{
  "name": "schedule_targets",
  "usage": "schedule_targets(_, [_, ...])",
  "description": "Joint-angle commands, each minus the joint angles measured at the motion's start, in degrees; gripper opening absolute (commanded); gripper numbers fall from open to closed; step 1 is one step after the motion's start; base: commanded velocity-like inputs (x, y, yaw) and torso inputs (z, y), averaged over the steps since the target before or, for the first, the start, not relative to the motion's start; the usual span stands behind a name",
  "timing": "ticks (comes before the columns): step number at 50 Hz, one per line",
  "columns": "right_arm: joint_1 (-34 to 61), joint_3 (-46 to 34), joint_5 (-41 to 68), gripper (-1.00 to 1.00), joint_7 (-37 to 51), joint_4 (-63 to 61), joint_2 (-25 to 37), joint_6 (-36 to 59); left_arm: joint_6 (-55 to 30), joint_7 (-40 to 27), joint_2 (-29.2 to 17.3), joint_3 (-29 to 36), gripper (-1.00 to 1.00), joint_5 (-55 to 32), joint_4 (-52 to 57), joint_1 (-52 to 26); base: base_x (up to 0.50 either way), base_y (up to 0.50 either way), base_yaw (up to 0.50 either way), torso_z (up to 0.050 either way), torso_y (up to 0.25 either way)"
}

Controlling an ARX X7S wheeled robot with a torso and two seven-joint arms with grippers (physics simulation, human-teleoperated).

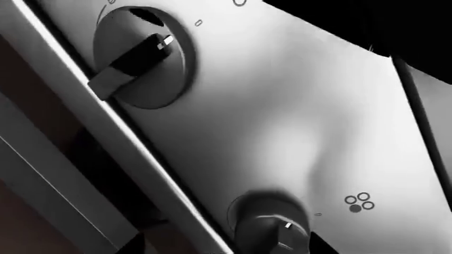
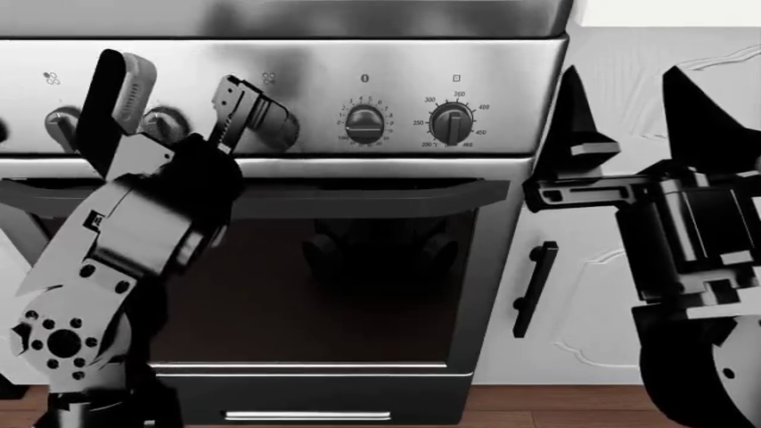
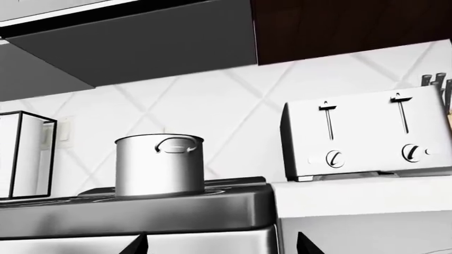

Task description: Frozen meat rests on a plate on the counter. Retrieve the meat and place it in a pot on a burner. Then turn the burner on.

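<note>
A: Where was the pot, and how did it look?

B: In the right wrist view it stood upright on the black cooktop, a tall brushed-steel cylinder with a small loop handle facing the camera. Its long axis ran straight up. A chrome toaster sat well apart from it on the white counter. The meat and plate were not visible.

A: And the grippers?

B: The left gripper was raised against the stove's steel control panel, its two fingers spread either side of a knob, though contact could not be judged. The right gripper hung spread wide before the white cabinet door, holding nothing.

A: Any writing?

B: One dial carried temperature numbers, among them 300 and 400; smaller ones were too fine to read. Another dial had a "0" above it. In the left wrist view, four small circles, one filled, were printed beside a knob.
</note>
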Motion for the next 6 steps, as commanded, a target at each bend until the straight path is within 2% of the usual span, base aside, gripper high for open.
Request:
schedule_targets(1, [-0.6, 0.7, 0.4, 1.00, 0.3, -1.1, 0.5, -0.5, 0.3, -7.5, -0.6, -1.4, 1.00, -1.7, 6.2, 1.1, 0.00, 0.00, 0.00, 0.000, 0.000])
schedule_targets(6, [-0.6, 0.8, 0.5, 1.00, 0.5, -1.4, 0.5, -0.5, 0.4, -9.6, -0.8, -1.7, 1.00, -3.3, 8.8, 0.6, 0.00, 0.00, 0.00, 0.000, 0.000])
